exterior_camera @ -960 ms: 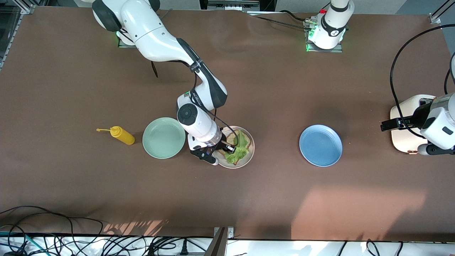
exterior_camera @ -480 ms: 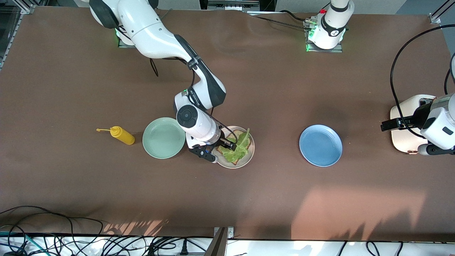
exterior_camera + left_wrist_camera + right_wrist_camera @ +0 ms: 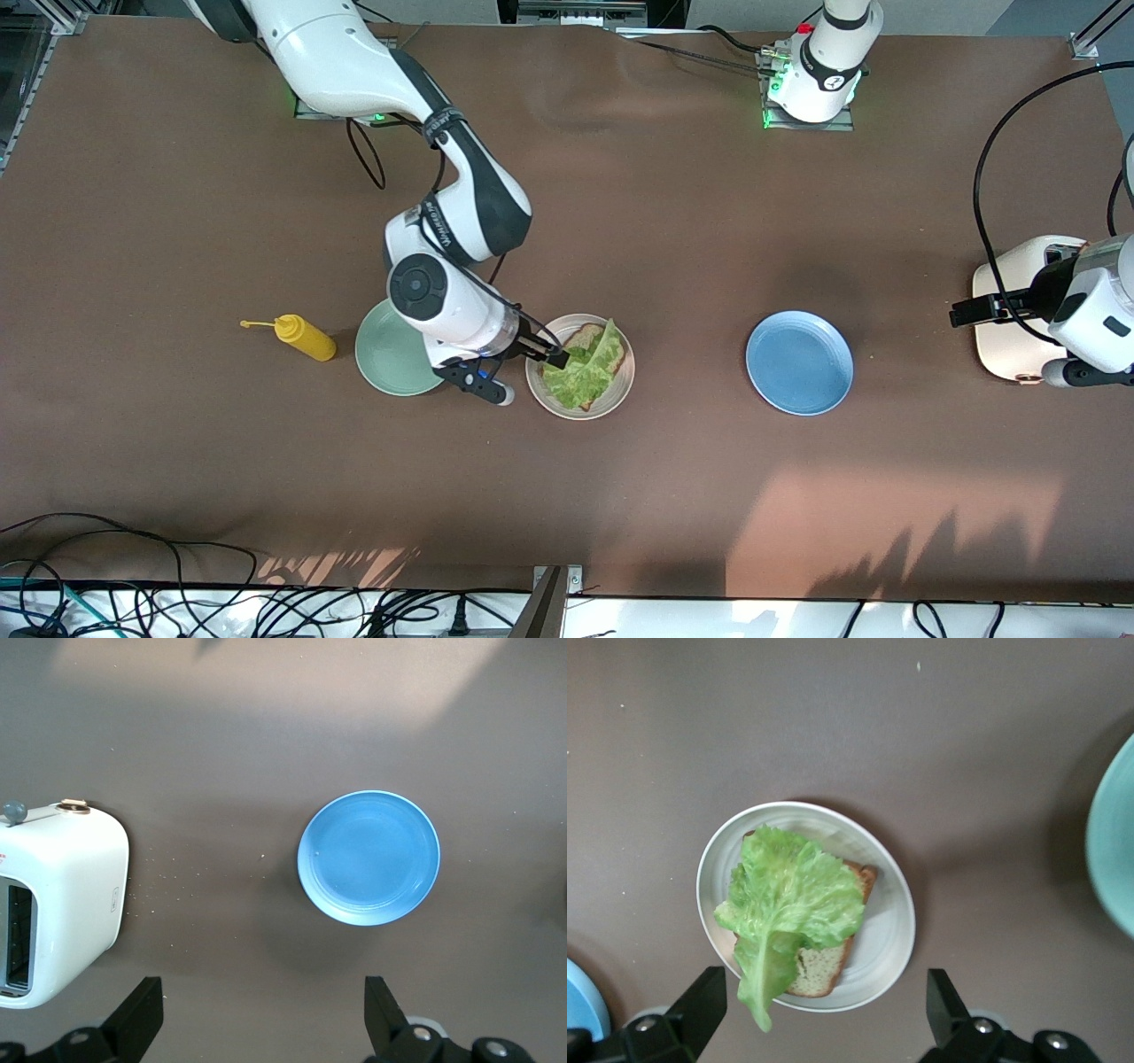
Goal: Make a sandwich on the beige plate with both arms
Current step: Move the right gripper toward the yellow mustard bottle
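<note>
The beige plate (image 3: 622, 388) lies mid-table and holds one brown bread slice (image 3: 583, 338) with a ruffled green lettuce leaf (image 3: 585, 372) lying on it. The leaf's stem end hangs past the plate's rim. My right gripper (image 3: 530, 375) is open and empty, up over the plate's edge on the mint plate's side. The right wrist view shows the plate (image 3: 897, 930), the lettuce (image 3: 793, 895), the bread (image 3: 819, 967) and the right gripper (image 3: 824, 1019). My left gripper (image 3: 962, 313) waits open and empty, high over the table by the toaster; it also shows in the left wrist view (image 3: 261, 1019).
A mint-green plate (image 3: 394, 359) lies beside the beige plate, partly under the right arm, with a yellow squeeze bottle (image 3: 305, 338) beyond it toward the right arm's end. A blue plate (image 3: 799, 362) and a white toaster (image 3: 1010, 341) lie toward the left arm's end.
My right gripper has let go of the lettuce and drawn back toward the mint-green plate. The leaf now lies loose on the bread. The left arm has not moved.
</note>
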Robot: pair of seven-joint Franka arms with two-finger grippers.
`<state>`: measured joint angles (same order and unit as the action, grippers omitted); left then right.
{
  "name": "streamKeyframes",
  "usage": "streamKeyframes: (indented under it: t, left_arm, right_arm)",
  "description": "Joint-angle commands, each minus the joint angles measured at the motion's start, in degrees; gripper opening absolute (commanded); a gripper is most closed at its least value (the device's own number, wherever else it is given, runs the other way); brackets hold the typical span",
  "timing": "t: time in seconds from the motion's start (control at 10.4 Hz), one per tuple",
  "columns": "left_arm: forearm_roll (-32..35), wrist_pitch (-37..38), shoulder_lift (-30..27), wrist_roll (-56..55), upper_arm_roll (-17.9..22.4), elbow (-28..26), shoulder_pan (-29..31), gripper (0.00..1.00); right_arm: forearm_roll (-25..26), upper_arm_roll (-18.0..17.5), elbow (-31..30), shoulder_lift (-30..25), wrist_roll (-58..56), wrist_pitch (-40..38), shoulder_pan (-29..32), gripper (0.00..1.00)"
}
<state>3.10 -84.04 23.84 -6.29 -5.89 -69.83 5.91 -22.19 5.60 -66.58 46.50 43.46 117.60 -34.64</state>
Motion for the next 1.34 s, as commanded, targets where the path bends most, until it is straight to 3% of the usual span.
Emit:
streamKeyframes:
  t: [0.0,0.19,0.58,0.86,1.25]
  left_arm:
    - [1.2,0.2,-1.4,4.6,0.1,-0.9,1.9,1.00]
    - [1.6,0.2,-1.4,7.7,0.1,-0.9,4.3,1.00]
    - [1.7,0.2,-1.4,15.2,0.4,-0.8,9.9,1.00]
    - [1.9,0.2,-1.3,21.1,0.4,-0.7,14.6,1.00]
    - [11.4,0.2,-0.2,28.2,0.4,-0.8,16.7,1.00]
  right_arm:
    - [-1.1,-0.7,-10.3,-8.5,-16.3,-1.2,5.6,1.00]
    - [-1.1,-1.6,-16.5,-14.4,-32.6,-4.0,10.8,1.00]
    - [-0.8,-2.1,-20.7,-19.8,-63.4,-15.6,20.2,1.00]
    - [-0.6,-2.1,-22.4,-20.8,-88.5,-20.4,27.6,1.00]
    - [-1.2,-0.8,-22.4,-20.6,-121.8,-25.3,34.4,1.00]
